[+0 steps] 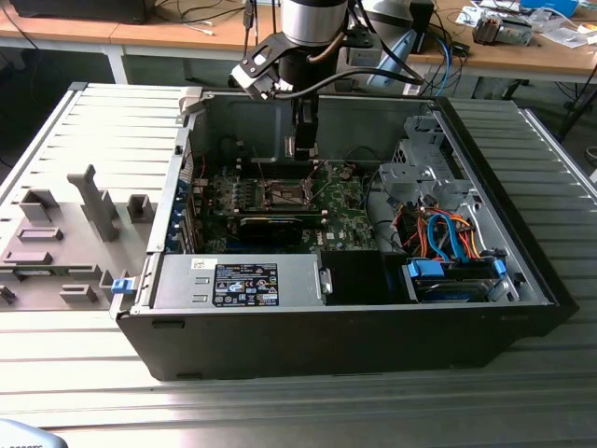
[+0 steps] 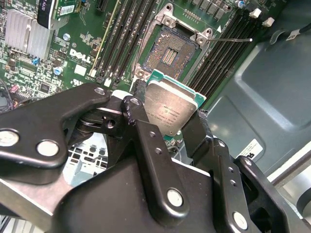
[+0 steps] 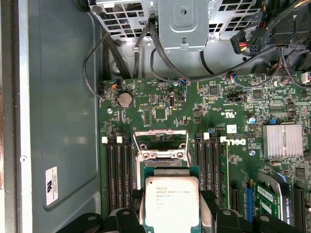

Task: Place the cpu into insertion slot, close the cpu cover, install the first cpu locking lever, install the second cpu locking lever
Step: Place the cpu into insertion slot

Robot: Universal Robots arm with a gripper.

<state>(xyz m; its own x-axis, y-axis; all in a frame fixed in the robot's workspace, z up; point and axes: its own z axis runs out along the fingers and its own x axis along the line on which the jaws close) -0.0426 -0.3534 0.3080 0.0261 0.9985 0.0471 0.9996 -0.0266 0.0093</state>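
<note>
Claw (image 2: pixel 165 119) gripping the cpu (image 2: pixel 171 108) by its edges, clear of the insertion slot (image 2: pixel 171 52)

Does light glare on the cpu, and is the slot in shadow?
First wrist view: the cpu, held by the gripper, looks bright but not washed out; second wrist view: the insertion slot lies unshadowed; exterior view: the case interior is dim.

Insertion slot (image 2: pixel 171 54) uncovered, memory slots (image 2: pixel 121 39) flanking (both sides), case wall (image 2: pixel 262 87) nearby

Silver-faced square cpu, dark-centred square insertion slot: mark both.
silver-faced square cpu (image 3: pixel 172 204): first wrist view, middle of its face.
dark-centred square insertion slot (image 2: pixel 170 54): second wrist view, its dark centre.
</note>
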